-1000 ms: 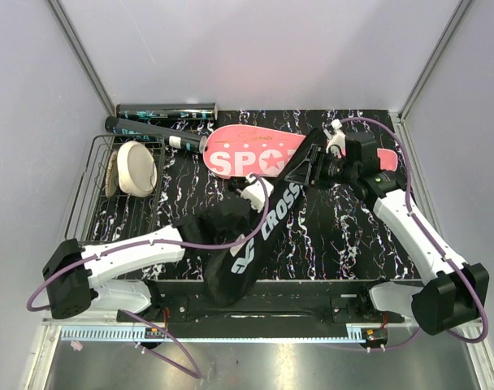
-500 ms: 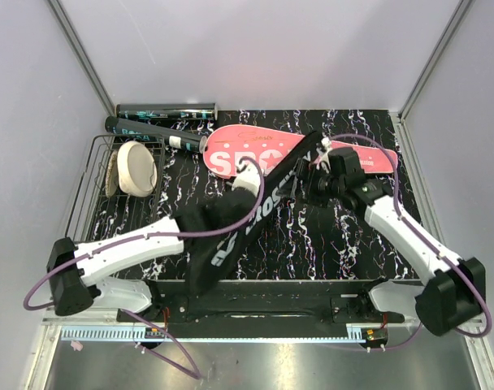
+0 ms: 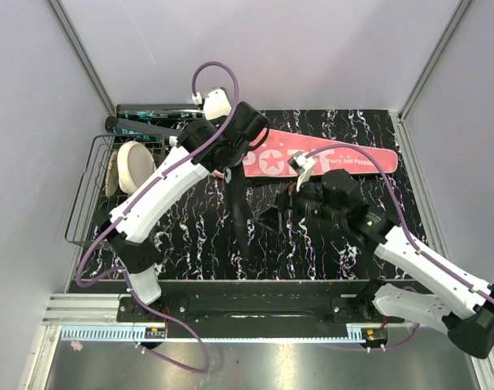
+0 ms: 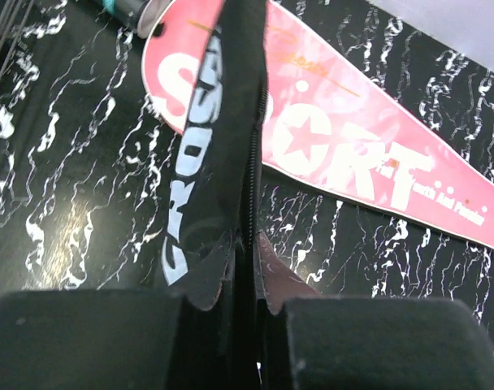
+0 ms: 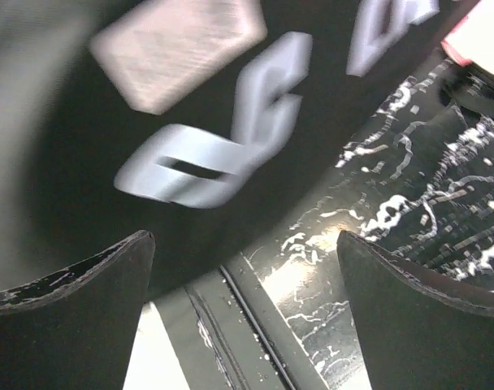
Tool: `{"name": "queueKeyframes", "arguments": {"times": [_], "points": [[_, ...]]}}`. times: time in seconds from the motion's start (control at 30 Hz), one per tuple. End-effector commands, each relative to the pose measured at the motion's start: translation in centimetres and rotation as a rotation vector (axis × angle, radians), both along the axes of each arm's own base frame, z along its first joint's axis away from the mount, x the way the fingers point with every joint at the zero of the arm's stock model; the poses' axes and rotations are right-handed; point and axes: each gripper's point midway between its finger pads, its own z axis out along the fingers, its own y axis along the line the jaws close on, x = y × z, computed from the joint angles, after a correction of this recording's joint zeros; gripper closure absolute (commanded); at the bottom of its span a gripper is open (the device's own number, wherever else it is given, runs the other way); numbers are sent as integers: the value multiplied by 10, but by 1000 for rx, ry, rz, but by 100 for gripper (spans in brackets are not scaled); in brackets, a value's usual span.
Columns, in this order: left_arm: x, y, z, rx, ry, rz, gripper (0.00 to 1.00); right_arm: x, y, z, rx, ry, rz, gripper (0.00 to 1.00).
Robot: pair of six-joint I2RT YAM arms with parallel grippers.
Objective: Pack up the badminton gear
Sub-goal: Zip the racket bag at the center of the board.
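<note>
My left gripper is pressed together on a thin edge of the black CROSSWAY bag, beside its zip. The bag hangs from that pinch as a long, flat, folded strip, lifted over the middle of the marbled black table, its lower end pointing toward the near edge.

My right gripper is spread wide and holds nothing. It is well above the table, just to the right of the hanging bag, with the bag's white lettering blurred close in front of its fingers.

Behind the bag, the pink SPORT racket case lies flat on the table toward the back right. A dark tube lies along the back wall at the left. I cannot see any rackets or shuttlecocks.

My judgement of the risks: the pinch is on very little fabric, so the bag's own weight could pull it free. The bag looks collapsed shut, so the case could jam against it. A swinging bag could make my open right jaws miss the second edge.
</note>
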Motion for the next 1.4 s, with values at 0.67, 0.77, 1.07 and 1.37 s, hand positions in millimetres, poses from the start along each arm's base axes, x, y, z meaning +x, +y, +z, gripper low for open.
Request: {"name": "queueKeyframes", "arguments": {"times": [0.67, 0.77, 1.07, 1.37], "points": [[24, 46, -4, 40, -91, 357, 100, -13, 1, 96, -155, -340, -100, 0], [22, 44, -7, 16, -74, 358, 100, 1, 19, 78, -177, -331, -107, 0], [26, 40, -15, 34, -59, 365, 100, 1, 32, 72, -146, -270, -138, 0], [34, 35, -19, 53, -71, 376, 100, -47, 54, 75, -75, -258, -11, 0]]}}
